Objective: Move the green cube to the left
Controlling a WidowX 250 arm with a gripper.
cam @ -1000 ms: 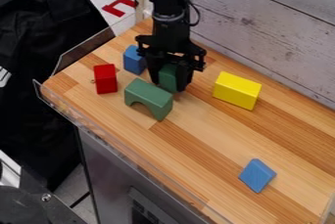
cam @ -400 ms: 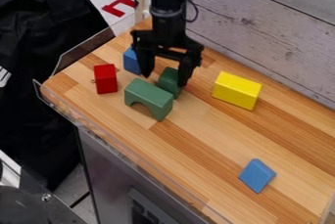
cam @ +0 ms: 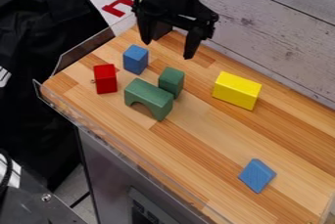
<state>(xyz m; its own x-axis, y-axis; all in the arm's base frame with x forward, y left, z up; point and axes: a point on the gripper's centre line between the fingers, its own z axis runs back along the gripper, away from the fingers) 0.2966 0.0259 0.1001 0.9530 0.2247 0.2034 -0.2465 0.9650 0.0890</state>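
Planks of pale and darker wood make the tabletop [cam: 196,142] under the gripper [cam: 167,51], whose two fingers hang spread apart with nothing between them. Below them and a little toward the camera stands the green cube [cam: 171,82], on the wood. Next to it, farther from the gripper, is the green arch [cam: 148,98]; whether they touch cannot be told. The blue block [cam: 135,59] stands near the gripper on the side of the black cloth [cam: 46,61], with the red block [cam: 105,78] farther out that way. The yellow block [cam: 237,90] lies on the gripper's wall side, and the blue wedge [cam: 257,175] well apart from it, toward the camera.

Behind the gripper and along one side runs a wall [cam: 275,22] of whitish, knotted boards. Across from the wall, past a clear guard [cam: 85,47], the cloth hangs over a light floor, near a red object [cam: 118,6].
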